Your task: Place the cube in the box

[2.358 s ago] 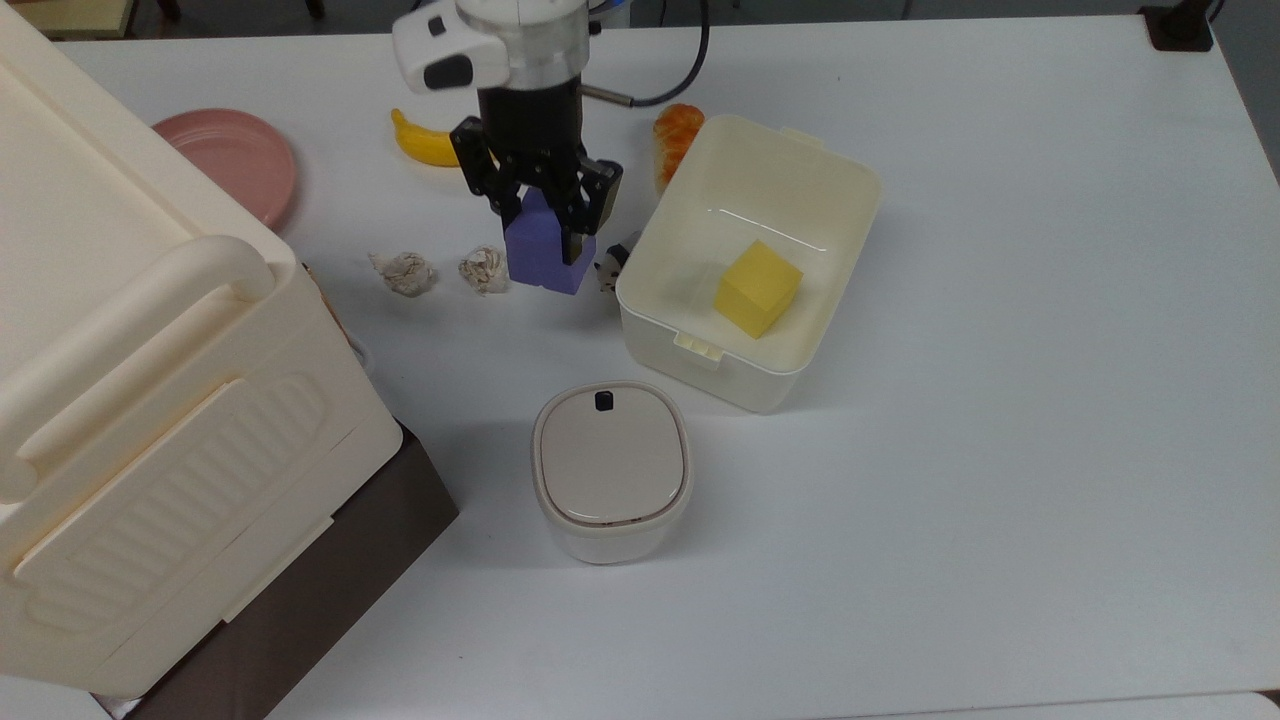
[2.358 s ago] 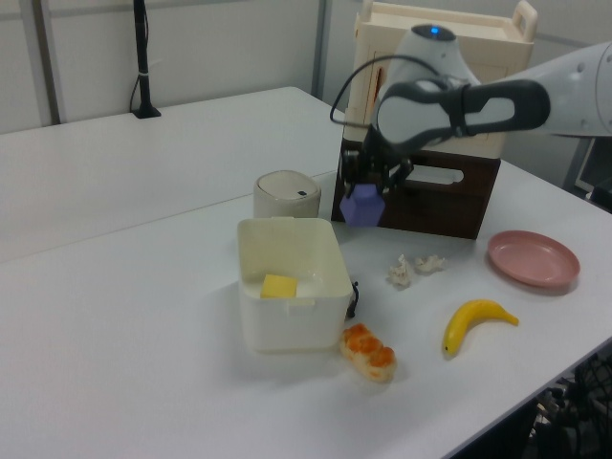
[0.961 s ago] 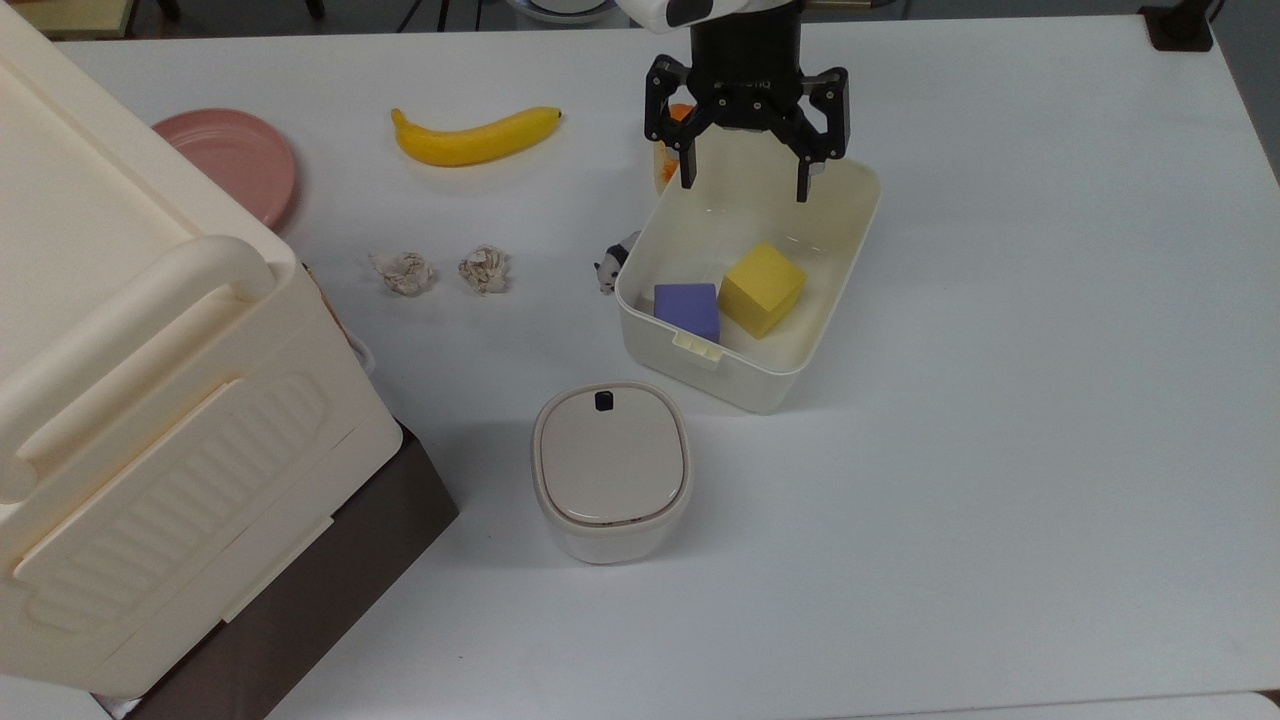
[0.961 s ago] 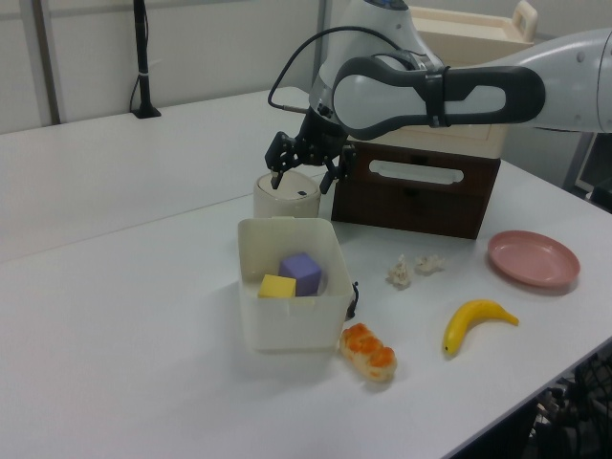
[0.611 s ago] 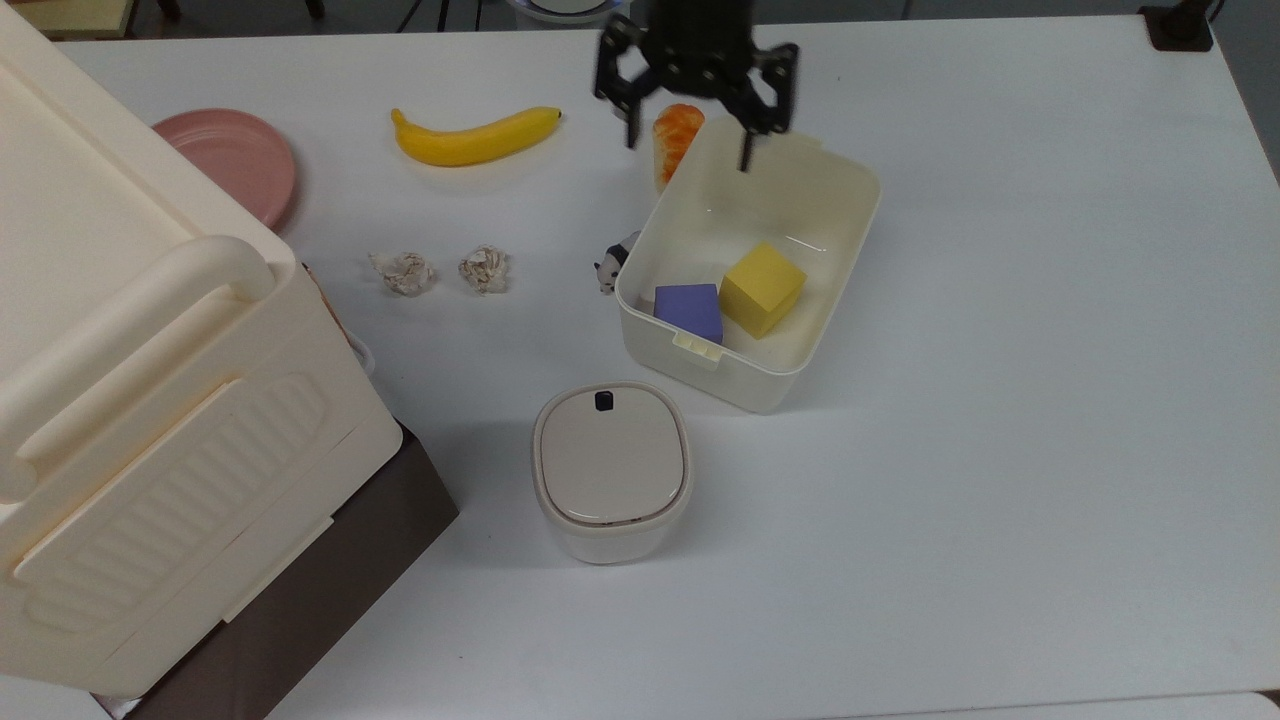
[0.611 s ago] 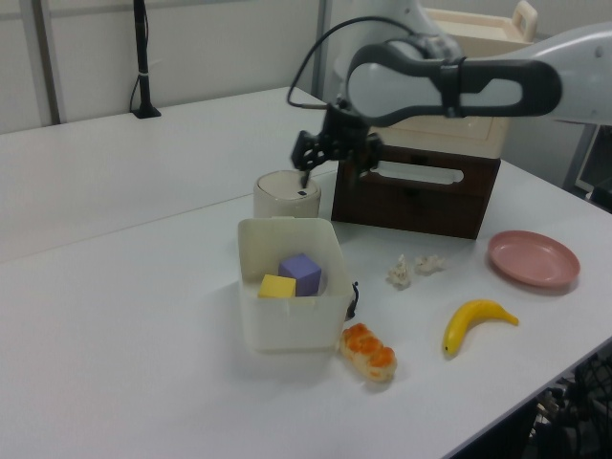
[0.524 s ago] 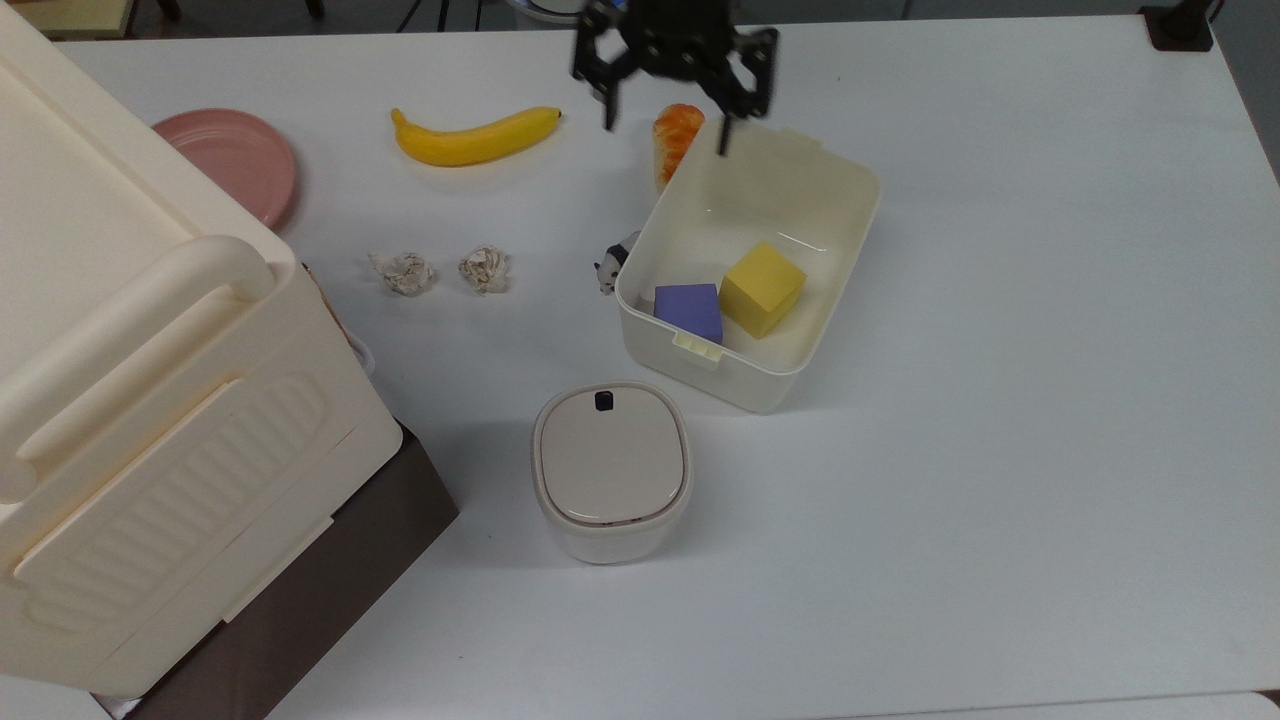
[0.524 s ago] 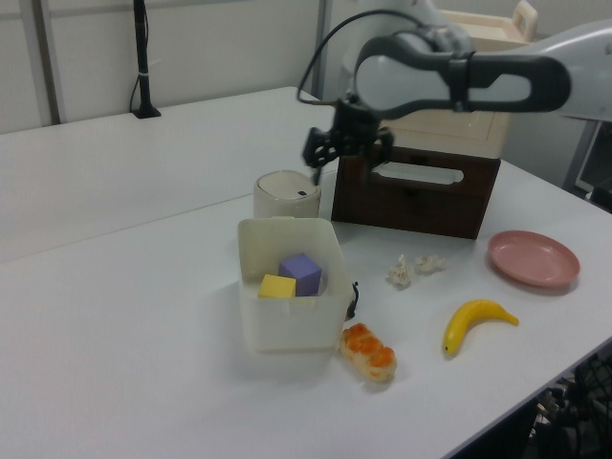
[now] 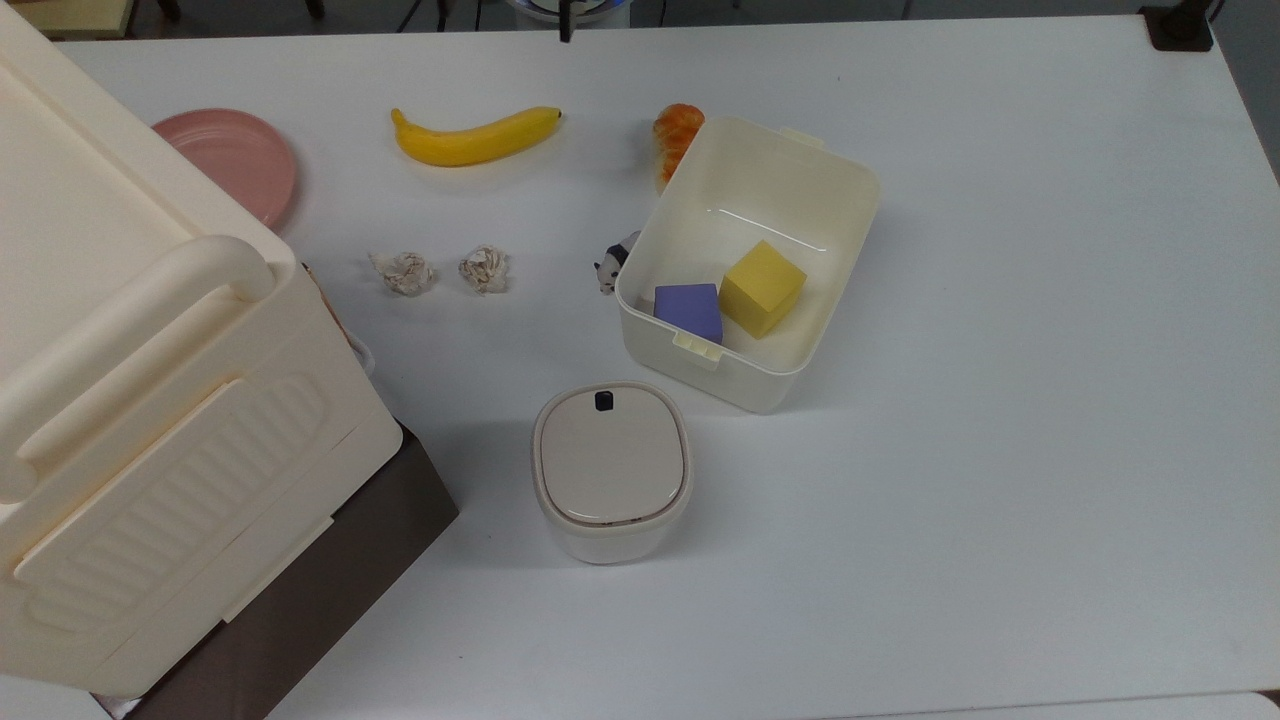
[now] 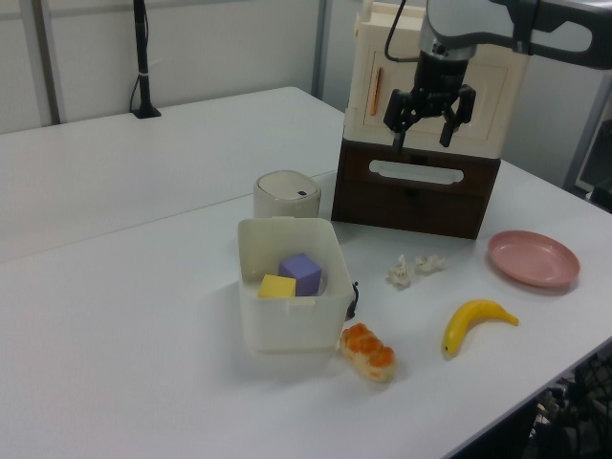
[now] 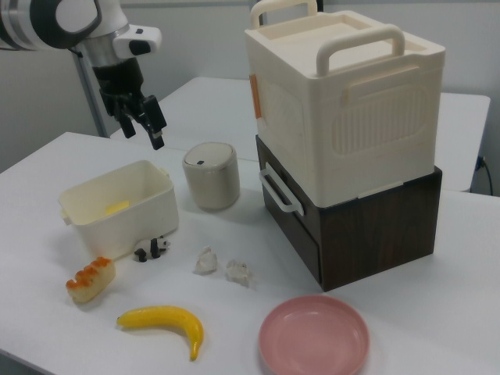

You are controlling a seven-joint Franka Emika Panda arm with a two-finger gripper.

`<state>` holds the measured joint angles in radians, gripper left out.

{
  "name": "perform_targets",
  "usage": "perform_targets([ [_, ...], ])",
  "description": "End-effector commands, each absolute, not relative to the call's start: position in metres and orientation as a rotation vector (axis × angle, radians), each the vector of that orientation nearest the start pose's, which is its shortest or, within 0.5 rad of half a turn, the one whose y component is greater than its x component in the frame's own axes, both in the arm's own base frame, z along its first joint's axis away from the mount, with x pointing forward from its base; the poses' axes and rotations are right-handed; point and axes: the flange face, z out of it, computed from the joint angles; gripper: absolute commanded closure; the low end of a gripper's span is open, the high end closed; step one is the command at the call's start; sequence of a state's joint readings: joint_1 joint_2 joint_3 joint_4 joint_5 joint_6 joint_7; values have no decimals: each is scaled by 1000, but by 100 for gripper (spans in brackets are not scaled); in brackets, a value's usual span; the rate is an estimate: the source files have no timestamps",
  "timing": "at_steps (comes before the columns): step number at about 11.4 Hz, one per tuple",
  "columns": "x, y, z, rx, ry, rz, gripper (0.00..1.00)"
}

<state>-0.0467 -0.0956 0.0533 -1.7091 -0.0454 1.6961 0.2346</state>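
The purple-blue cube (image 9: 688, 310) lies inside the cream-white box (image 9: 745, 385), at its near-left corner in the top view, beside a yellow cube (image 9: 760, 288). My gripper no longer touches it. In the left view the cube (image 10: 301, 273) rests in the box (image 10: 287, 325) next to the yellow one. My gripper (image 10: 422, 132) hangs open and empty, high above the table, in front of the large cream bin and well away from the box. In the right view the gripper (image 11: 144, 131) hovers above and behind the box (image 11: 117, 223), whose wall hides the purple cube.
A lidded rounded container (image 9: 611, 470) stands just in front of the box. The large cream bin (image 9: 120, 400) on a brown drawer unit (image 9: 330, 590) fills the top view's left. A banana (image 9: 475, 138), pink plate (image 9: 230, 160), bread roll (image 9: 675, 135), two crumpled papers (image 9: 445, 270) and a small panda figure (image 9: 610, 268) lie behind.
The gripper, open, has risen and pulled away from above the box, leaving the top view at its upper edge. The cube stays where it was let go in the box.
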Motion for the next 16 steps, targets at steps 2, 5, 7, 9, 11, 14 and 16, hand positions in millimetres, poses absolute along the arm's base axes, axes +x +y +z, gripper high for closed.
perform_targets([
  [2,533,-6,627,-3149,316,-67,0],
  [5,539,-12,617,-3157,255,-37,0],
  [7,547,-12,619,-3157,258,-47,0],
  [9,550,-6,619,-3156,243,-51,0],
  [11,553,0,613,-3158,223,-42,0],
  [14,554,3,611,-3158,213,-42,0],
  [16,554,3,611,-3157,213,-44,0],
])
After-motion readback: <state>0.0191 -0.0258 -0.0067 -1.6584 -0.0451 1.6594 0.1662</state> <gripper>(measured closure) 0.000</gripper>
